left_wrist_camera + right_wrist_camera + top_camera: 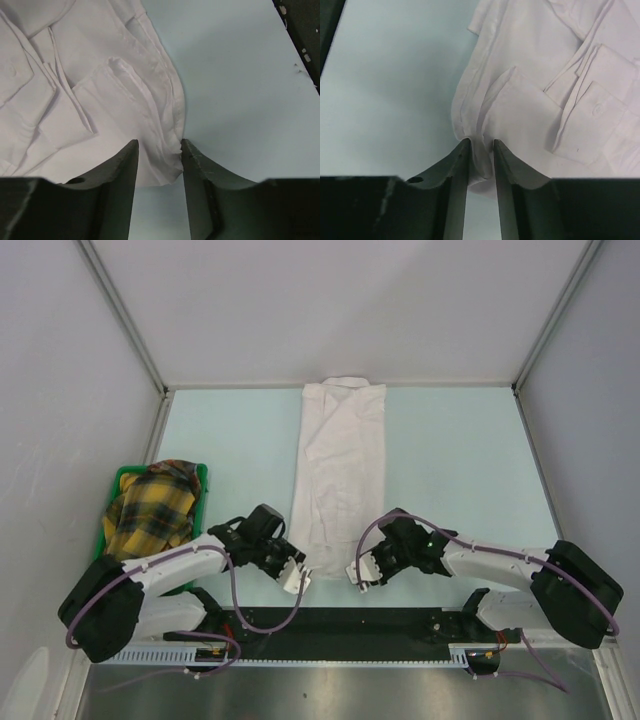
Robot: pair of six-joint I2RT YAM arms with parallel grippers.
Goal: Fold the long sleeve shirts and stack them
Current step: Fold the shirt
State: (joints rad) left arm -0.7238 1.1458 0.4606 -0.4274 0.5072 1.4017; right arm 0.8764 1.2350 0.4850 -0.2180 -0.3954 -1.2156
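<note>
- Workpiece: one long sleeve shirt (340, 470), white, lies as a long narrow strip on the table (230, 440). It runs from the middle of the far edge, collar end there, toward the middle of the near edge. A cuff and folded sleeve layers show on top near the hem.
- Handling: judged thin, light and limp. It will sag, crease and slide over the smooth surface, and the stacked layers can part if only the top one is lifted. There is no risk of breakage.
- Grasp points: the two near corners of the strip, taking every layer at each corner, so that the hem rises evenly.
- Left gripper (292, 575): its jaws stand at medium width astride the strip's left near corner, and cloth touches both fingers (125, 170). A firm pinch cannot be confirmed.
- Right gripper (362, 575): its jaws are narrow, with the right near corner bunched and puckered between them. It is still closing on the cloth.
- Arm pose: both arms reach inward from their bases at the near edge. The forearms lie low and converge, and the wrists angle down to the surface.
- Other items: a green basket (200, 475) holding plaid cloth (150, 510) stands by the left edge, well apart from the strip.
- Caution: lift both corners together; uneven travel will skew the fold.
</note>
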